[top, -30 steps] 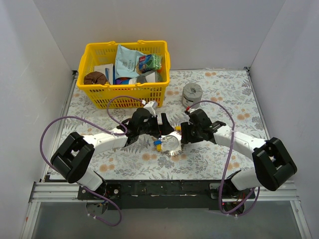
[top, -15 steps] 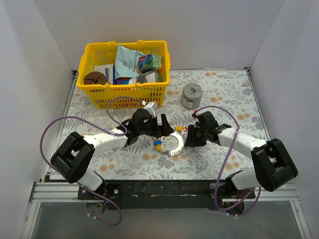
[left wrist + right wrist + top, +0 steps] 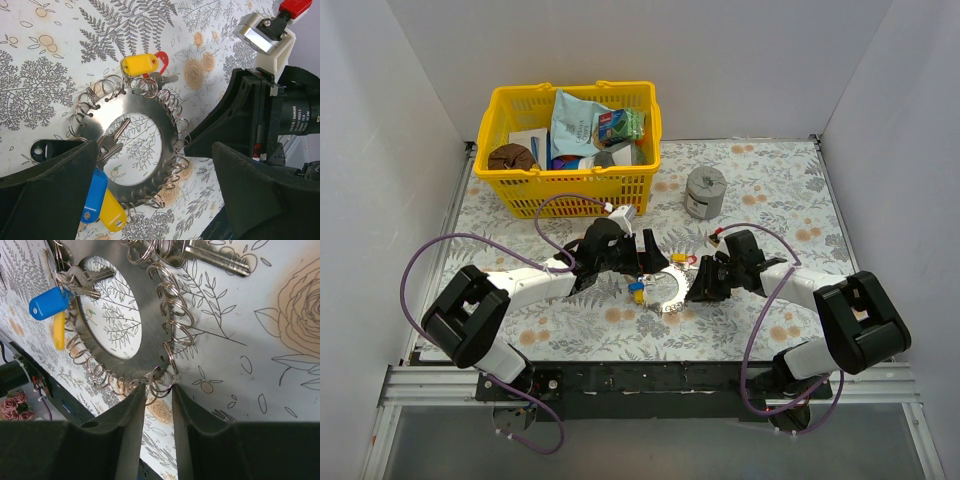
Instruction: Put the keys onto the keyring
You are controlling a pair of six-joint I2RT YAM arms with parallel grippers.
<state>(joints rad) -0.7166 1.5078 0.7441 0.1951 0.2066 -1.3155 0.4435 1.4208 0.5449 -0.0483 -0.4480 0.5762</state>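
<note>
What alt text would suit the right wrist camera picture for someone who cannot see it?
Two dark fingers of the right gripper, narrowly apart, straddle a small wire loop on the rim of the flat silver keyring on a flower-print table. Blue- and yellow-tagged keys sit opposite.

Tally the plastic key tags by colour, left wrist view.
yellow tags: 2
blue tag: 1
black tag: 1
red tag: 1
Total: 5

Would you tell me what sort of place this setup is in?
Likely a robot lab workcell, not a home: plain white panels enclose a floral-covered table, with the left arm and right arm bolted to a metal rail.
</note>
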